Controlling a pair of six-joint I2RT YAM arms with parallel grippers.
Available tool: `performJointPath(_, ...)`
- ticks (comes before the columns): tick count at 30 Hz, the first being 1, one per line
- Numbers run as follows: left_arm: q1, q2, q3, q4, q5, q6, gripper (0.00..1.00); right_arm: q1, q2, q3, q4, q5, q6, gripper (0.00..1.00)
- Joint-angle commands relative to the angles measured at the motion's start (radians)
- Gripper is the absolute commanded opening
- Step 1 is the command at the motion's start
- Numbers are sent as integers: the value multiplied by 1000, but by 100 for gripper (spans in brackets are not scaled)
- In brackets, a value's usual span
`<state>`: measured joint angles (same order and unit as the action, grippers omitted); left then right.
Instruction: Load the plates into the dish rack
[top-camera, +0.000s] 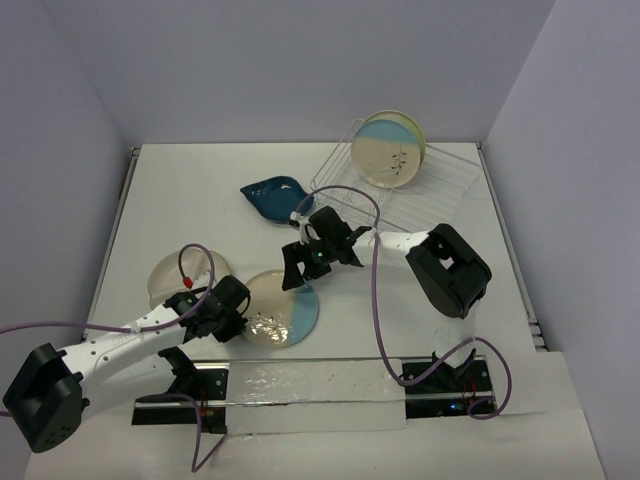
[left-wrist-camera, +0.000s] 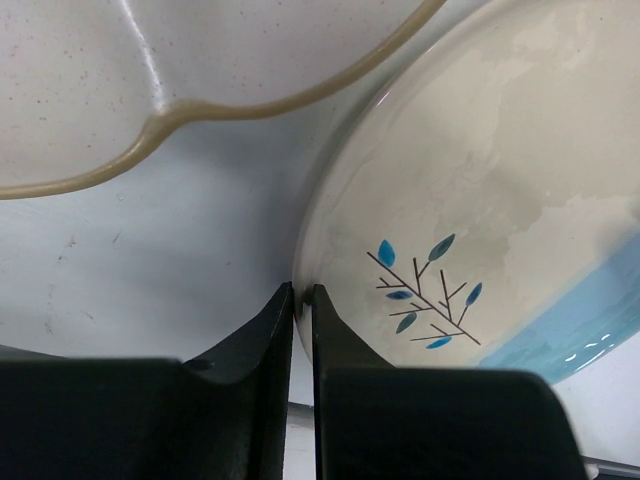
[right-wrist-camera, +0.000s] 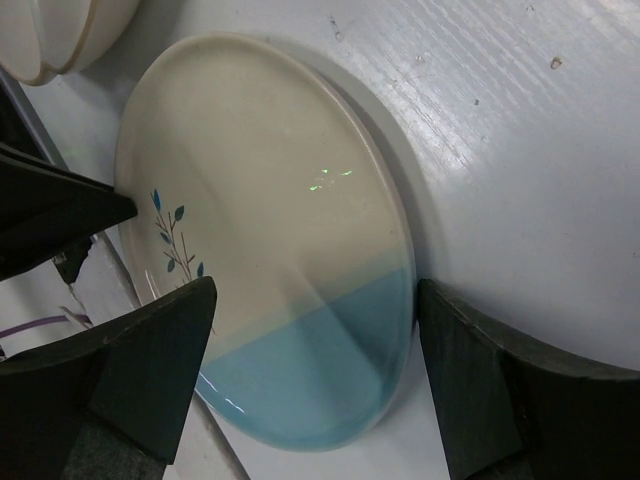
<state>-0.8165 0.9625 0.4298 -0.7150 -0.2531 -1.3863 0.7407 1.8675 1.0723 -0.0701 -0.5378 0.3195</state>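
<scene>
— So, where is the blue-and-cream plate?
— Flat on the table, close to the divided plate.
— And the pincers?
— The right gripper gapes wide, one finger on each side of its blue half. The left gripper is closed, tips touching the rim.
— The dish rack?
— Far right, holding upright plates.

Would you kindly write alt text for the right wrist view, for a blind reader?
The open right gripper straddles a cream and pale blue plate lying on the white table; the left gripper meets its rim.
</scene>
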Motion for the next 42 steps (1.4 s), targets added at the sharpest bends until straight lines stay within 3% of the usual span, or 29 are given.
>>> performJointPath(1, -4, 37, -25, 64, 4, 12, 1, 20, -58, 2, 12, -123, 51, 84)
performJointPath(12, -4, -6, -56, 150, 7, 29, 0, 14, -191, -16, 76, -255, 128, 69)
performJointPath(19, -4, -28, -61, 194, -7, 60, 0, 7, -149, -61, 145, -350, 172, 62)
performJointPath(27, -4, -16, -62, 235, -12, 77, 0, 17, -122, -75, 158, -340, 174, 58)
performJointPath(31, -4, -10, -58, 243, -13, 85, 0, 25, -114, -67, 150, -320, 169, 46)
performJointPath(37, -4, -30, -16, 244, -57, 120, 3, 25, -139, -12, 47, -208, 68, 13)
performJointPath(39, -4, -41, 11, 231, -86, 132, 15, 25, -177, 18, -37, -153, 18, 5)
performJointPath(42, -6, -88, 56, 215, -137, 161, 65, 16, -253, 107, -135, -1, -103, 0)
